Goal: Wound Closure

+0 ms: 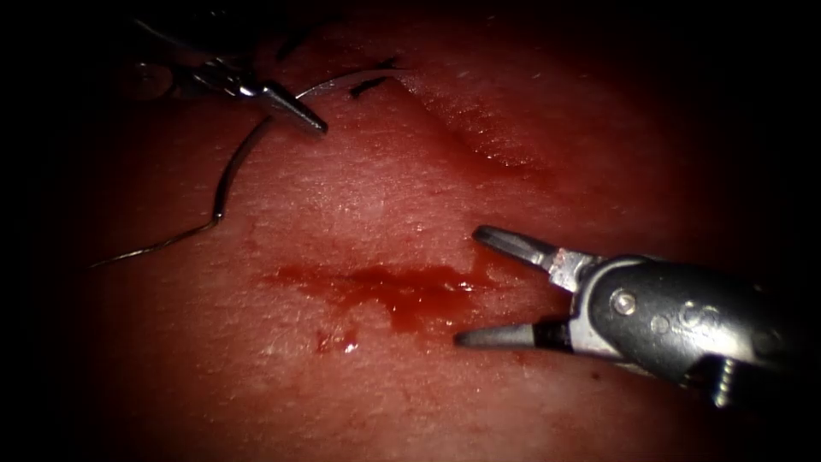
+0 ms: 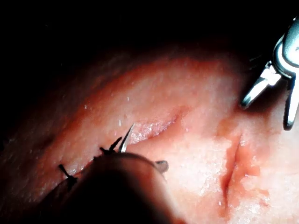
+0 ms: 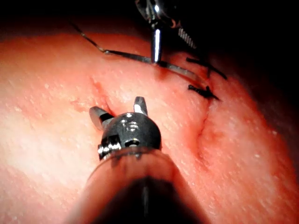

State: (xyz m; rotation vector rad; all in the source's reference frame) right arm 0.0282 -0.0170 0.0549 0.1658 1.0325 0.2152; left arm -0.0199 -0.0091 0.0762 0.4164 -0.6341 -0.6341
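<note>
The needle (image 1: 244,158) is a thin, stiff curve of steel, light and slick, and I judge it apt to twist in the grip unless taken on the body of its curve, away from the point and from the end that carries the thread. The left tool (image 1: 295,111) has its jaws closed on it at about the middle of the curve, at the upper left of the endoscope view, left of the cut (image 1: 487,141). The needle lies above the tissue (image 1: 342,197); its tip seems to rest near the sutured end of the cut, though whether it enters the tissue is hard to tell there. The thread (image 1: 150,248), limp and fine, trails from the needle's lower end toward the left. The right tool (image 1: 479,287) reaches in low from the right, jaws spread wide and empty, just beside a patch of red fluid (image 1: 402,291).
</note>
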